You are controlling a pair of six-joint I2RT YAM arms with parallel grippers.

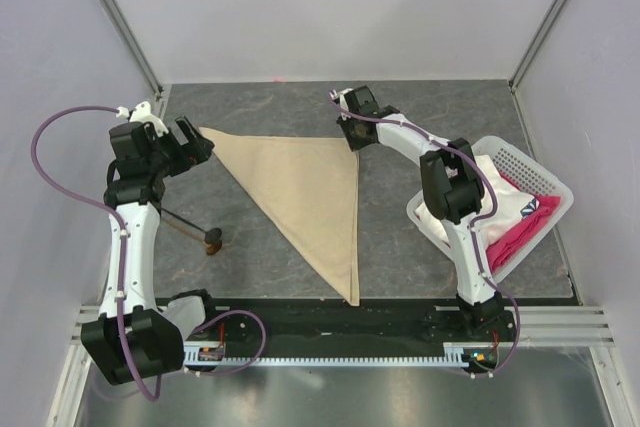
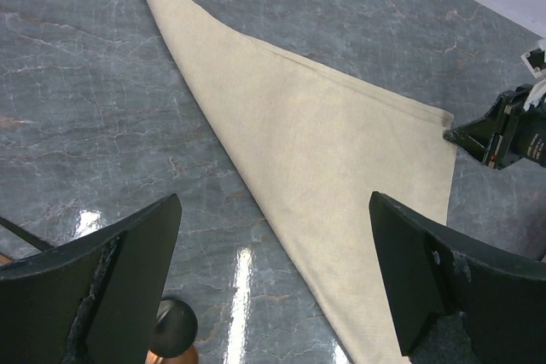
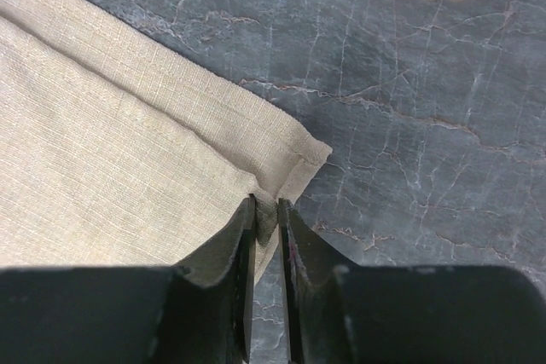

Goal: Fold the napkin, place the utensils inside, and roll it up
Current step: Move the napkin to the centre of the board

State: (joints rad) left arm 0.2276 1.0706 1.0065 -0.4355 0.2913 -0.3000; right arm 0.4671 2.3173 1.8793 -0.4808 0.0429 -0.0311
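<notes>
woven beige napkin (image 1: 305, 197), folded triangular, corner pinched by right claw (image 3: 267, 210).

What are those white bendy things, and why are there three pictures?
The white bendy things are two robot arms, and each ends in a pincher called a gripper. One picture is taken from above, looking down on the whole table. The other two come from little cameras on the arms' wrists, so you see each arm's own black fingers up close.

On the table lies the napkin, a tan cloth folded into a triangle. Beside the left arm are two small utensils, one black and one brown. On the right, a white basket holds a white cloth and a pink-red cloth.

The right gripper is pinching one corner of the napkin. The left gripper is wide open, holding nothing.
</notes>
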